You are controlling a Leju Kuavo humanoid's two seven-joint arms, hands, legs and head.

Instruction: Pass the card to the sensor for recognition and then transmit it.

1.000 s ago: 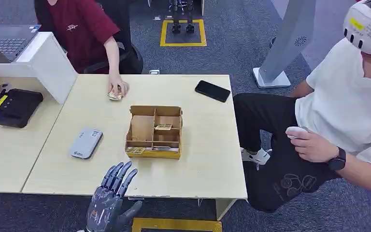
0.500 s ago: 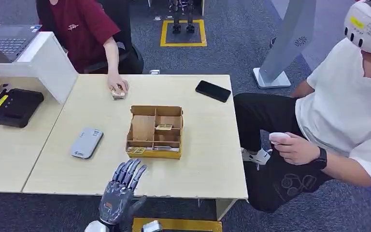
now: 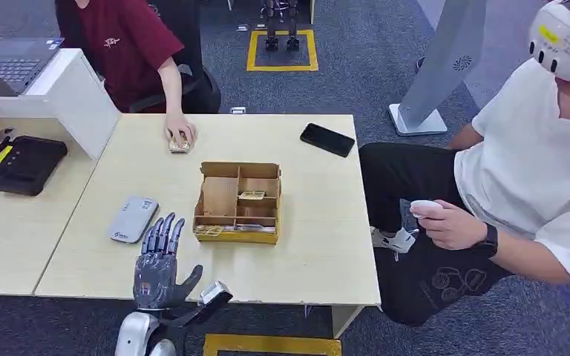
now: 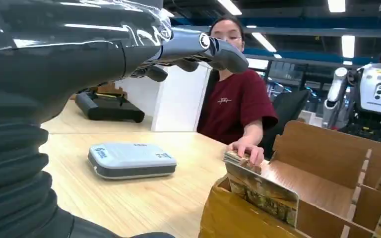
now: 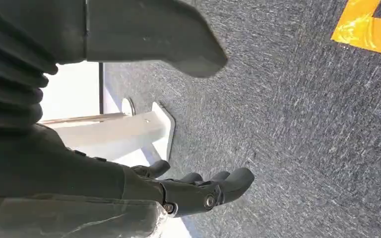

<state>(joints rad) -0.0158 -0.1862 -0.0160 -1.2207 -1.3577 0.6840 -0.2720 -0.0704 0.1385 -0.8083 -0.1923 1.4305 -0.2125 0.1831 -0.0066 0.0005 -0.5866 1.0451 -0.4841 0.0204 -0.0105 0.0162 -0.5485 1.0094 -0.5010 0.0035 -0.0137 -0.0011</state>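
Left hand (image 3: 157, 261): I see its arm cut off by the head view's lower edge; in the left wrist view its own cover hides the palm.
Card stack (image 3: 179, 144): mostly covered by a person's hand (image 3: 179, 133); I cannot read any print.
Cards in the cardboard organizer (image 3: 237, 201): faces too small for me to make out.
Right hand (image 5: 198, 191): palm hidden behind its cover.
Laptop (image 3: 11, 65): cropped at the frame edge.
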